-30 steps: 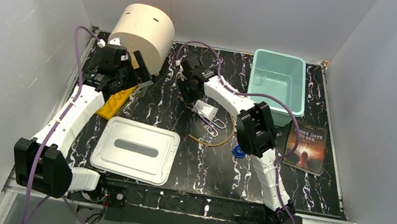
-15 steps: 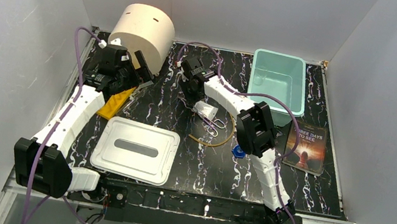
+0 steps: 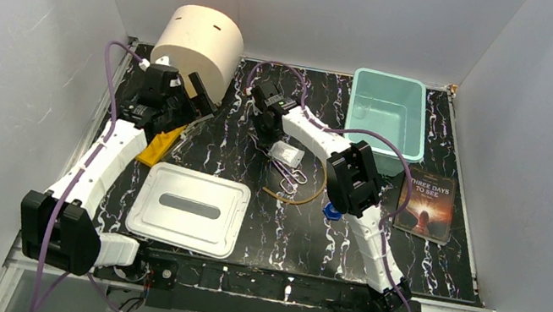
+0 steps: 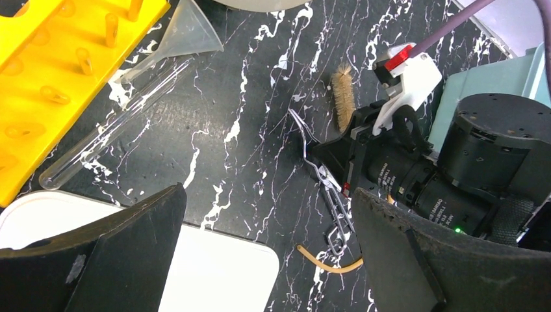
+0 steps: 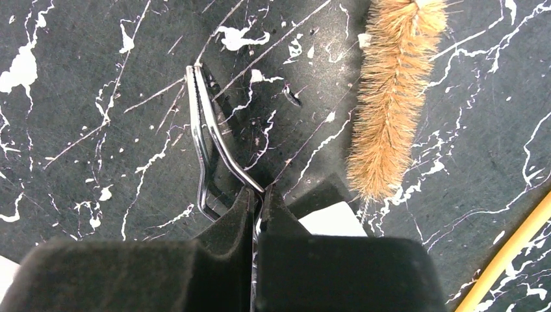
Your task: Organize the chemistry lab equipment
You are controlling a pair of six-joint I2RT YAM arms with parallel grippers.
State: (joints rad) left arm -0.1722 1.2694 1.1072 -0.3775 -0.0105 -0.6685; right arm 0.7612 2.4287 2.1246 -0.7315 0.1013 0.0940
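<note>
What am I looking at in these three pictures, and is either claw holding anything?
Two white robot arms are bolted at the near edge of a black marbled table. The wide picture looks down from above and behind them; the other two come from cameras on the wrists. The right gripper is shut on the metal tongs, beside a brush. The left gripper is open and empty, near a yellow holed rack, a clear funnel and a glass tube. Also on the table: a white lid, a teal bin, a tan rubber tube, a book and a big cream cylinder.
</note>
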